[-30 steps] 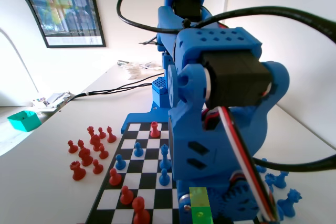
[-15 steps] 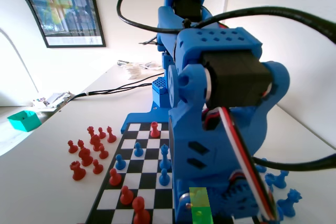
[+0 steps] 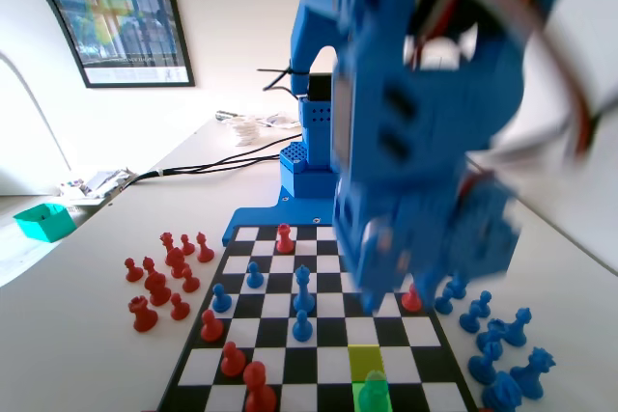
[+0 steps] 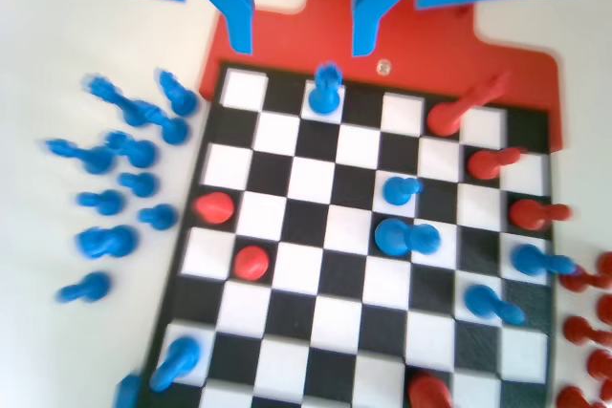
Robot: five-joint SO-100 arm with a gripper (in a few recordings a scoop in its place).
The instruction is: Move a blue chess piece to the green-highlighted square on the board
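Now the tool (image 4: 302, 21) hangs raised above the board (image 3: 290, 359), jaws apart and holding nothing. Blue chess piece (image 3: 372, 395) stands on the green-highlighted square (image 3: 371, 398) at the board's near edge in the fixed view; in the wrist view it sits just below the jaws, in the far row. Spare blue pieces (image 3: 497, 349) crowd the worktop (image 3: 87, 335) by the board's right edge, fixed view.

The fixed view sits low on the tabletop (image 3: 87, 335) at the board's (image 3: 319, 366) end opposite the blue arm (image 3: 406, 123), looking along the squares toward the arm, which looms close and blurred. The wrist view looks steeply down from above the board (image 4: 316, 265) past the hand (image 4: 301, 31); both views share the chequered squares and pieces
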